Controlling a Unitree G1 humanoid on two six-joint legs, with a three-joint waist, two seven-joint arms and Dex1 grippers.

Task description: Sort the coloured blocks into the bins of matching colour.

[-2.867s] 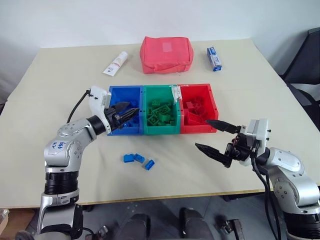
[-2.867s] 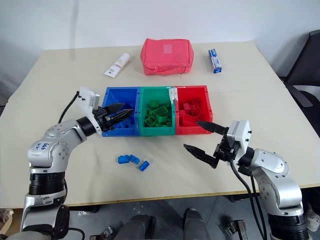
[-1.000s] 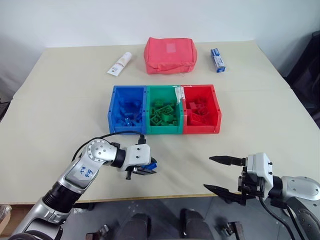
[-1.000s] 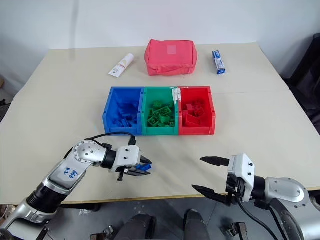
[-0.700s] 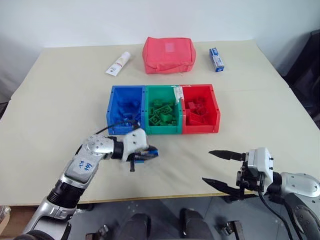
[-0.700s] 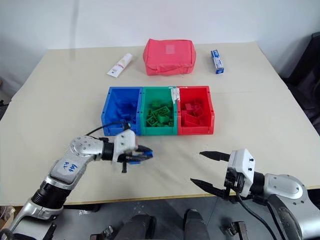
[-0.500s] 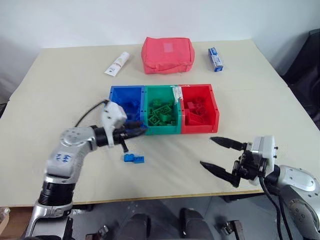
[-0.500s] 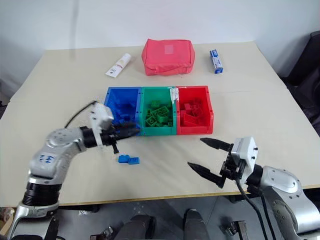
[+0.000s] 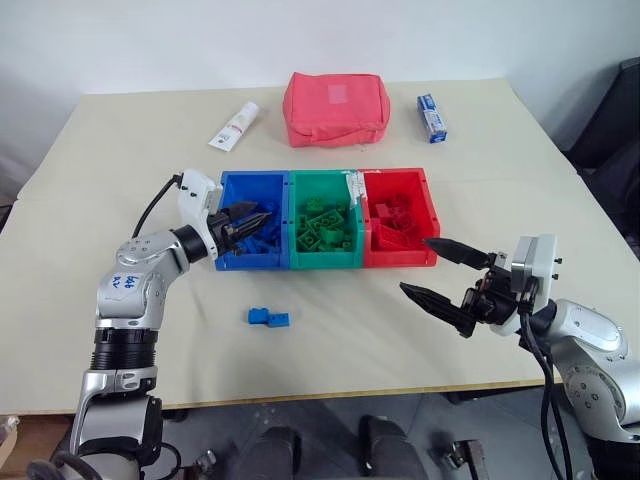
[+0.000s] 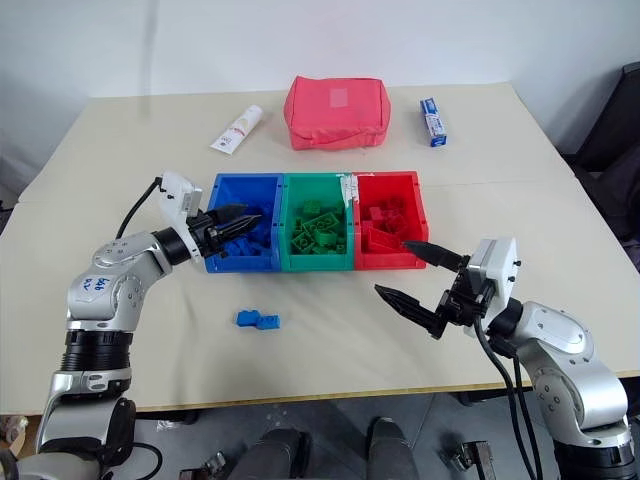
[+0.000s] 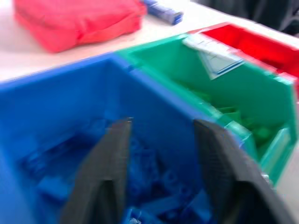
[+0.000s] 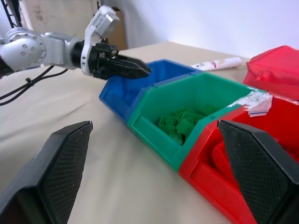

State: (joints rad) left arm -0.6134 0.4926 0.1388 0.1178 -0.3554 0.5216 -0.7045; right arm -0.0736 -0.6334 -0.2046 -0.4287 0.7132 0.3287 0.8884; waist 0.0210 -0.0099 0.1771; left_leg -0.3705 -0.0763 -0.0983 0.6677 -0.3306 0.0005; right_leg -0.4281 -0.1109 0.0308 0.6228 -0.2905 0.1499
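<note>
Meanwhile the spread, empty left claw (image 9: 252, 217) hung over the blue plastic bin (image 9: 228, 186), nearer than the wide-open right claw (image 9: 447, 275) to the small blue studded bricks (image 9: 268, 318) lying crosswise on the table (image 9: 120, 140) below and in front of it.

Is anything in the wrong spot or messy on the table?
Yes, a little. Two blue blocks lie loose on the table, in front of the blue bin and not in it. The green bin and red bin hold only their own colours. Nothing looks spilled or broken.
</note>
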